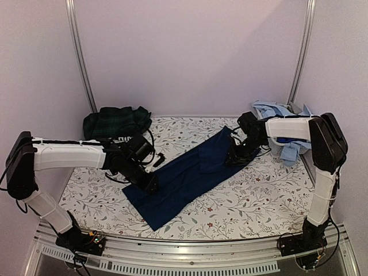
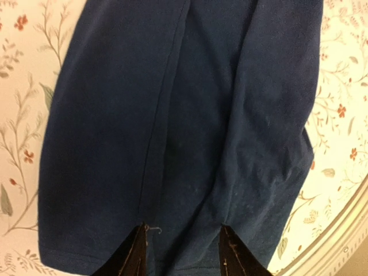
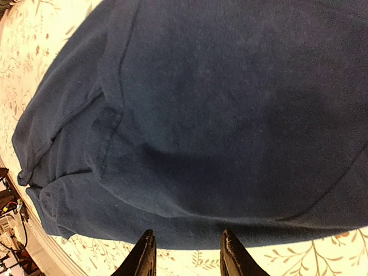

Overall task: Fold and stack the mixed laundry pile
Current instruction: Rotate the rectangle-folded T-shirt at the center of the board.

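A navy blue T-shirt [image 1: 190,172], folded into a long strip, lies diagonally on the floral sheet [image 1: 259,195]. My left gripper [image 1: 150,184] sits low over its near left part. In the left wrist view the gripper [image 2: 183,227] has its jaws apart, with flat navy cloth [image 2: 172,115] spanning beneath and between them. My right gripper [image 1: 237,156] is at the shirt's far right end. Seen from the right wrist, this gripper [image 3: 187,232] is open, its tips just at the hem of the shirt [image 3: 230,115], over the sheet. Neither gripper is pinching any cloth.
A dark green plaid piece [image 1: 115,122] is bunched at the back left. Light blue shirts [image 1: 270,109] lie heaped at the back right, partly behind my right arm. The table's metal front rail [image 1: 190,250] runs along the near edge, with purple walls behind and beside.
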You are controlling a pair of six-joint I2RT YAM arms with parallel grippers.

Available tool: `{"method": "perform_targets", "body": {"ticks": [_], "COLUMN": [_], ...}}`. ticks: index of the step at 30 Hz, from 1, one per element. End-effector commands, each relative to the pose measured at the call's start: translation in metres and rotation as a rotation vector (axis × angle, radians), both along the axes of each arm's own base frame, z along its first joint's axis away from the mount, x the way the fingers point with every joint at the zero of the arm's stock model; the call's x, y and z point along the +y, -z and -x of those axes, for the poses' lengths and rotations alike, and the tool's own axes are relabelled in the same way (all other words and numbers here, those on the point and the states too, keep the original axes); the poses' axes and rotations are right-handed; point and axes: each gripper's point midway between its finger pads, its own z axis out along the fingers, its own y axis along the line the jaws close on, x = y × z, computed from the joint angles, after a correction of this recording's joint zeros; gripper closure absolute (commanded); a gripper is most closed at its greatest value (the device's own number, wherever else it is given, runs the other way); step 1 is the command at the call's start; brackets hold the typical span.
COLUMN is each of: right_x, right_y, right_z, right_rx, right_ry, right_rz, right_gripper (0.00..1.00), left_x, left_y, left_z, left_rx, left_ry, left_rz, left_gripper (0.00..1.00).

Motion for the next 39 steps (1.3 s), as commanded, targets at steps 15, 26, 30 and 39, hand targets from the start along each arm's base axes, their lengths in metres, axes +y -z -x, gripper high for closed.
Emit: {"method": "perform_targets", "body": {"ticks": [15, 26, 30, 39], "right_x": [-0.040, 0.005, 0.032, 0.058], "right_y": [0.035, 0.058, 0.051, -0.026], "right_z": [-0.024, -0.088, -0.123, -0.134], "right_rx": [-0.038, -0.136, -0.193, -0.320], "right_ry": [0.110, -0.028, -0.058, -0.067], "right_rz": [0.211, 0.246, 0.209, 0.051], "right_gripper": [0.66, 0.71, 0.72, 0.64], "left_x": [-0.026, -0.055, -0.079, -0.077], "left_y": [0.060, 0.066, 0.031, -0.062], "left_z": [0.022, 0.111, 0.098, -0.020], "left_rx": [0.080, 0.227, 0.173, -0.064], "left_ry": [0.195, 0.298, 0.232, -0.002], "left_rz": [-0.126, -0.069, 0.012, 0.252], "left_gripper": [0.66, 0.69, 0.65, 0.49]}}
